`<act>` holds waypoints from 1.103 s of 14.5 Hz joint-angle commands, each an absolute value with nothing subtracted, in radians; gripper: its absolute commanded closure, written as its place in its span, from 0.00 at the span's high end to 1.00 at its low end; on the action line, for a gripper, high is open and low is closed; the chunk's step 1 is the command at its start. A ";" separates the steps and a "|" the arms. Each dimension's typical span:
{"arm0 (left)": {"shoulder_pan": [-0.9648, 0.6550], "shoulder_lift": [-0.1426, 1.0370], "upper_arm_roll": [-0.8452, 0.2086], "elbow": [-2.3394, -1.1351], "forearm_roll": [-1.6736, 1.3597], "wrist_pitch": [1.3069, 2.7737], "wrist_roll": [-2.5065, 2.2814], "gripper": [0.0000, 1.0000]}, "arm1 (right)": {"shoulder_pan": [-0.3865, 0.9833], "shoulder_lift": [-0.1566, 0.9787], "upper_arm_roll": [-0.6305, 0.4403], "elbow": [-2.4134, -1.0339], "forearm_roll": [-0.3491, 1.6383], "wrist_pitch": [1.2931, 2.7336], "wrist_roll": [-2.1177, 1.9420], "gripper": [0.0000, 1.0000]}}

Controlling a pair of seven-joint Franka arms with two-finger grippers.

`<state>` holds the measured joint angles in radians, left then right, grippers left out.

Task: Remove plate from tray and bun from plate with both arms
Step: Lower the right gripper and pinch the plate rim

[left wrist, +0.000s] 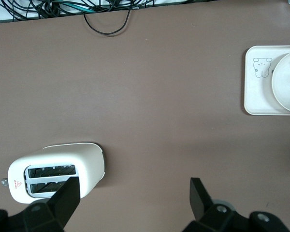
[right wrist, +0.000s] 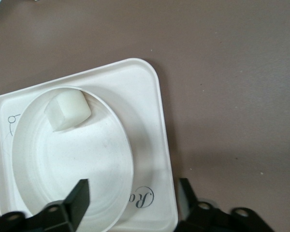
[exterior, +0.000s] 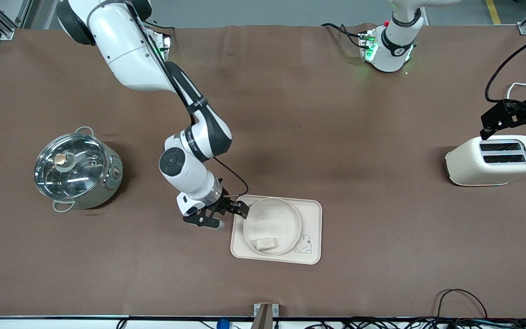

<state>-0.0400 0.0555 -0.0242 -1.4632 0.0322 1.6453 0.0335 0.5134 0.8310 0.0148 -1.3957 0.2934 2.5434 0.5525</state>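
- Plate [exterior: 272, 224]: on tray [exterior: 311, 228], toward the front camera.
- Bun [exterior: 267, 245]: in plate, at its nearer rim.
- Right gripper [exterior: 240, 209]: released, over the tray's edge beside plate.
- Left gripper [left wrist: 133, 193]: released, above toaster [exterior: 496, 161], waiting.

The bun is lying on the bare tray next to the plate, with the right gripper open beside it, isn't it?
Not quite: the bun lies in the plate, which sits on the tray. The right wrist view shows it against the plate's inner rim. The right gripper is indeed open, over the tray's edge.
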 commanded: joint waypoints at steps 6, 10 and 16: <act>-0.041 0.063 -0.026 -1.440 0.044 1.631 0.032 1.00 | 0.555 0.983 -0.005 -1.217 0.298 2.559 0.566 0.60; -0.043 0.063 -0.026 -1.440 0.044 1.631 0.032 1.00 | 0.555 1.000 -0.005 -1.218 0.291 2.579 0.563 0.50; -0.043 0.063 -0.026 -1.440 0.044 1.631 0.031 1.00 | 0.555 1.031 -0.005 -1.224 0.278 2.640 0.560 0.00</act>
<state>-0.0402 0.0556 -0.0242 -1.4632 0.0322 1.6453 0.0335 0.5474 1.0117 0.0034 -1.2416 0.2894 2.6214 0.5526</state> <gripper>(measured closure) 0.000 0.907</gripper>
